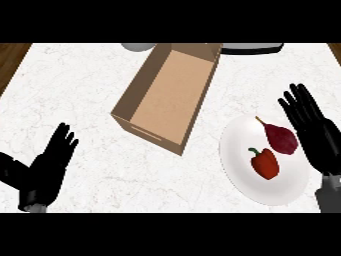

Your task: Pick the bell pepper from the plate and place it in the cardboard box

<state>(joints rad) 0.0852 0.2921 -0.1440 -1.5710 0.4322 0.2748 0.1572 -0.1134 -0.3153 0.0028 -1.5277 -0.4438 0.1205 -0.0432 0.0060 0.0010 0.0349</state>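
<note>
Bell pepper: red, green stem, lying on the white plate at lower right of the frame. Long axis near vertical in the frame, tilted slightly; stem end toward upper left, blunt end toward lower right. Beside a dark red pear-shaped fruit on the same plate, just above and right of the pepper, apart from it by a narrow gap.

Right hand: at the right edge of the plate, overlapping the plate rim in the frame. Fingers straight and slightly spread, pointing toward the top of the frame. No contact with the pepper; pepper left of the palm, below the fingertips, with bare plate between.

Left hand: at lower left of the frame, resting over the desk, fingers straight and held close, thumb spread wide to the left. Holding nothing, well apart from the plate.

Cardboard box: open top, at upper centre of the frame, long axis running from upper right to lower left. Nearest corner close to the plate's left edge, not touching. Inside of box showing only bare cardboard.

Along the top edge: part of a grey round object and part of a dark-rimmed item, both cut off.
</note>
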